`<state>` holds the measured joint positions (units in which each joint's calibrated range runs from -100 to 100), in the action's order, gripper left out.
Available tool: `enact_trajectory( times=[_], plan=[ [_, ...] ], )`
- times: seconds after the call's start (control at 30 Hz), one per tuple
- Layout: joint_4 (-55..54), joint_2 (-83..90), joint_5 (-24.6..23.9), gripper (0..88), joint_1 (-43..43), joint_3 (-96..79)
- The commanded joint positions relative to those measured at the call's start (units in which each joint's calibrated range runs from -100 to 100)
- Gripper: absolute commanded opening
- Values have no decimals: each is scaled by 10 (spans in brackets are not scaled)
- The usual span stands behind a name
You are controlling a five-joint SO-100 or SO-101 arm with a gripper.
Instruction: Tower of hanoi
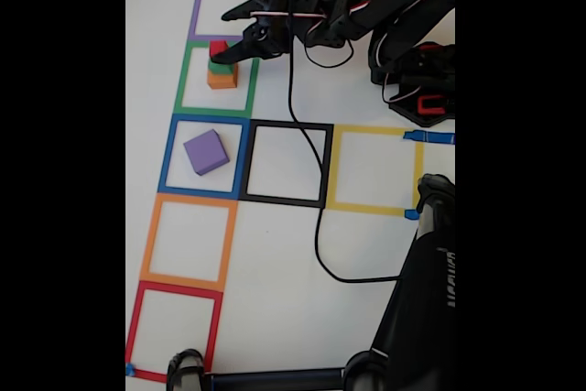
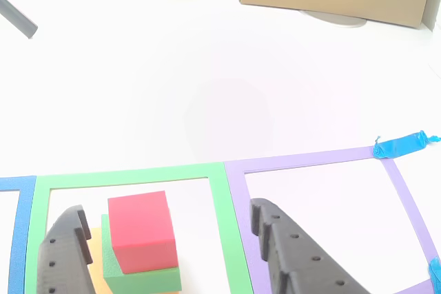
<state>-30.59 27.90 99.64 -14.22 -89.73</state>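
Stack in green tape square point(image 1: 218, 80) near bench's far left edge: red cube point(image 2: 140, 231) on green cube point(image 2: 141, 275) on orange cube point(image 1: 222, 79). Purple cube point(image 1: 206, 152) alone in blue square point(image 1: 204, 157). Pincer point(image 2: 165, 239) open, straddling the stack.

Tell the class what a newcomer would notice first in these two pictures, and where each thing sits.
First, the little stack in the green tape square: red cube on green cube on orange cube, with the open black gripper straddling it. Next, the purple cube alone in the blue tape square in the fixed view.
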Motion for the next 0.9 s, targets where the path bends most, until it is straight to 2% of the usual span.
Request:
enact_trajectory(
  times=[0.0,0.43,0.87],
  plan=[
    [-20,-5,4,274,13,1],
    [-115,-103,4,267,42,8],
    [-121,-141,4,231,71,42]
  ],
)
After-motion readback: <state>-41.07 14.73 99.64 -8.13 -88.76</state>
